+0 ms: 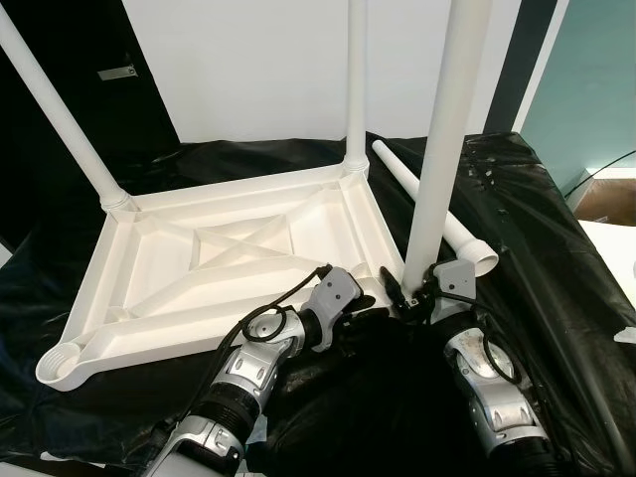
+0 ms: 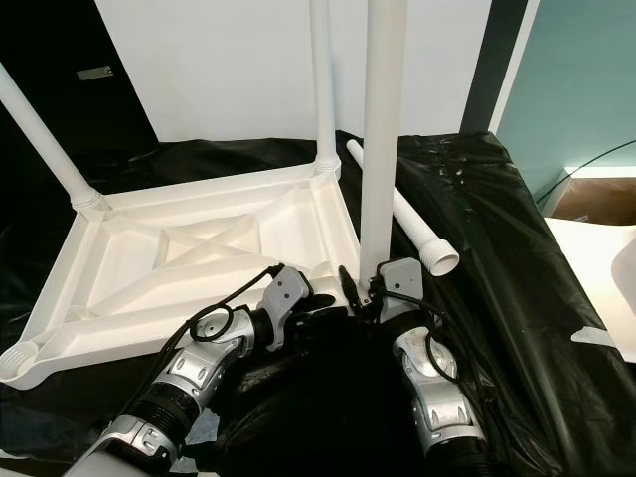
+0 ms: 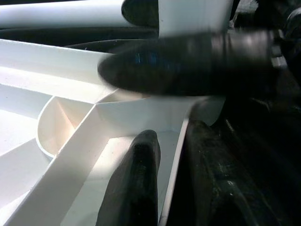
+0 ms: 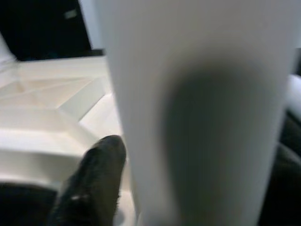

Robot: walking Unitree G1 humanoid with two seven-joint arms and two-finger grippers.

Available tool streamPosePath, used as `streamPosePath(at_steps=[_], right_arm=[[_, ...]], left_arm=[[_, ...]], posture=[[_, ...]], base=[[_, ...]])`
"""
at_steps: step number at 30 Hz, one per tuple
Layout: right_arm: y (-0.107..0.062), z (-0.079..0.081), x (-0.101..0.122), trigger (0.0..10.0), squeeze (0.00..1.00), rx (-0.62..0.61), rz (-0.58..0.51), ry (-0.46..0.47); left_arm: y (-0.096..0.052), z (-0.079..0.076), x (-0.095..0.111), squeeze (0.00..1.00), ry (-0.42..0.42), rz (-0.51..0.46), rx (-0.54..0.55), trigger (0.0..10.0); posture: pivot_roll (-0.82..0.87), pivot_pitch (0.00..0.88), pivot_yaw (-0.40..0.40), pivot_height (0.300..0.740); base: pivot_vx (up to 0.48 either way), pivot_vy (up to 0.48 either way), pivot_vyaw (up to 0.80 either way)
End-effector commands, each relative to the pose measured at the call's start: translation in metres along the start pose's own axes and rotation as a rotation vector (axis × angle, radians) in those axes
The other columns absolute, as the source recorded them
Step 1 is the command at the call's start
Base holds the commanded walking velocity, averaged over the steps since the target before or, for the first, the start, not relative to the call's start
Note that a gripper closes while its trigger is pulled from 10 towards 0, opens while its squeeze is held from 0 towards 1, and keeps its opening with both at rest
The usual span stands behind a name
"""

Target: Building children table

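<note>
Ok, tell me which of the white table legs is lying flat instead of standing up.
The loose leg on the black sheet, just right of the upturned tabletop. The other three stand upright at corners of the tabletop, one gripped by the right gripper.

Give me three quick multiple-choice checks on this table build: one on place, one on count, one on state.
1. Where does the loose leg lie?
A. On the black sheet right of the tabletop
B. Inside the tabletop
C. On the floor

2. How many legs stand upright?
A. One
B. Three
C. Four

3. What does the right pincer hold?
A. Nothing
B. The near-right upright leg
C. The sheet

Answers: A, it rests on the black sheet beside the tabletop; B, three rise from corners; B, fingers clamp its base.
</note>
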State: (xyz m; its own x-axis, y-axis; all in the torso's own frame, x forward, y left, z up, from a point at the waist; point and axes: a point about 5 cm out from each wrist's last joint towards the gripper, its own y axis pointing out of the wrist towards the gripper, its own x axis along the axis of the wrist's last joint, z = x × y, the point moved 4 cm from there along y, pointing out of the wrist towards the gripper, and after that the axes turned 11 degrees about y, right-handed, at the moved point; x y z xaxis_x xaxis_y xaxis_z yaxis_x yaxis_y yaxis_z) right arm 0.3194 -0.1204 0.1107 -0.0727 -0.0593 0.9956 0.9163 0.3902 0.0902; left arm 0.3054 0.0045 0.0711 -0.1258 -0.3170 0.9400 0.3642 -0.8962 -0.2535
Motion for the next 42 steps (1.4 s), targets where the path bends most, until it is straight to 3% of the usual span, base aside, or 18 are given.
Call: streamPosePath(at_steps=[1, 2, 5, 7, 16, 17, 18, 19, 29, 30, 32, 33, 35, 42], right_arm=[[0.001, 0.007, -0.006, 10.0, 1.0, 0.054, 0.033, 0.007], [0.001, 0.007, -0.005, 10.0, 0.0, 0.122, 0.046, -0.011], [-0.01, 0.012, 0.003, 10.0, 0.0, 0.385, 0.071, -0.134], [-0.014, 0.005, 0.002, 10.0, 0.0, 0.438, 0.117, -0.166], [-0.008, -0.025, 0.008, 10.0, 0.0, 0.463, 0.209, -0.247], [-0.008, -0.029, 0.008, 8.9, 0.0, 0.467, 0.22, -0.257], [-0.007, -0.033, 0.008, 1.3, 0.0, 0.469, 0.224, -0.252], [-0.007, -0.037, 0.007, 0.0, 0.0, 0.472, 0.235, -0.247], [-0.012, -0.037, 0.005, 0.0, 0.0, 0.523, 0.261, -0.172], [-0.005, -0.03, 0.011, 0.0, 0.0, 0.388, 0.129, -0.12], [-0.005, -0.03, 0.011, 0.0, 0.0, 0.388, 0.129, -0.12], [0.0, -0.035, 0.02, 0.0, 0.0, 0.235, 0.013, -0.101], [-0.004, -0.036, 0.02, 0.0, 0.0, -0.056, -0.094, -0.056], [-0.012, -0.018, 0.009, 0.0, 0.0, -0.119, -0.087, -0.038]], left_arm=[[-0.006, -0.026, -0.045, 0.0, -0.126, 0.154, -0.056, 10.0], [-0.006, -0.026, -0.045, 0.0, -0.126, 0.154, -0.056, 10.0], [-0.006, -0.025, -0.044, 0.0, -0.122, 0.151, -0.059, 10.0], [-0.005, -0.025, -0.043, 0.0, -0.12, 0.151, -0.061, 10.0], [-0.006, -0.023, -0.044, 0.0, -0.115, 0.155, -0.062, 10.0], [-0.007, -0.023, -0.044, 0.0, -0.115, 0.156, -0.063, 10.0], [-0.007, -0.024, -0.044, 0.0, -0.115, 0.157, -0.063, 10.0], [-0.007, -0.024, -0.044, 0.0, -0.116, 0.157, -0.063, 10.0], [-0.009, -0.024, -0.047, 0.0, -0.117, 0.164, -0.06, 10.0], [-0.008, -0.025, -0.047, 0.0, -0.12, 0.163, -0.059, 10.0], [-0.008, -0.025, -0.047, 0.0, -0.12, 0.163, -0.059, 10.0], [-0.007, -0.026, -0.047, 0.0, -0.121, 0.162, -0.059, 10.0], [-0.006, -0.029, -0.047, 0.0, -0.127, 0.158, -0.06, 10.0], [-0.007, -0.031, -0.048, 0.0, -0.128, 0.163, -0.069, 10.0]], posture=[[0.0, 0.0, 0.044, 0.74], [-0.01, 0.0, 0.044, 0.74], [-0.02, 0.0, 0.049, 0.74], [-0.03, 0.0, 0.052, 0.74], [-0.03, 0.0, 0.056, 0.74], [-0.03, 0.0, 0.057, 0.74], [-0.03, 0.0, 0.057, 0.74], [-0.03, 0.0, 0.058, 0.74], [-0.02, 0.0, 0.058, 0.74], [-0.02, 0.0, 0.048, 0.74], [-0.02, 0.0, 0.048, 0.74], [-0.02, 0.0, 0.046, 0.74], [-0.02, 0.0, 0.048, 0.74], [-0.02, 0.0, 0.056, 0.74]], base=[[0.0, 0.0, 0.0], [0.0, 0.0, 0.0], [0.0, 0.0, 0.0], [0.0, 0.0, 0.0], [0.0, 0.0, 0.0], [0.0, 0.0, 0.0], [0.0, 0.0, 0.0], [0.0, 0.0, 0.0], [0.0, 0.0, 0.0], [0.0, 0.0, 0.0], [0.0, 0.0, 0.0], [0.0, 0.0, 0.0], [0.0, 0.0, 0.0], [0.0, 0.0, 0.0]])
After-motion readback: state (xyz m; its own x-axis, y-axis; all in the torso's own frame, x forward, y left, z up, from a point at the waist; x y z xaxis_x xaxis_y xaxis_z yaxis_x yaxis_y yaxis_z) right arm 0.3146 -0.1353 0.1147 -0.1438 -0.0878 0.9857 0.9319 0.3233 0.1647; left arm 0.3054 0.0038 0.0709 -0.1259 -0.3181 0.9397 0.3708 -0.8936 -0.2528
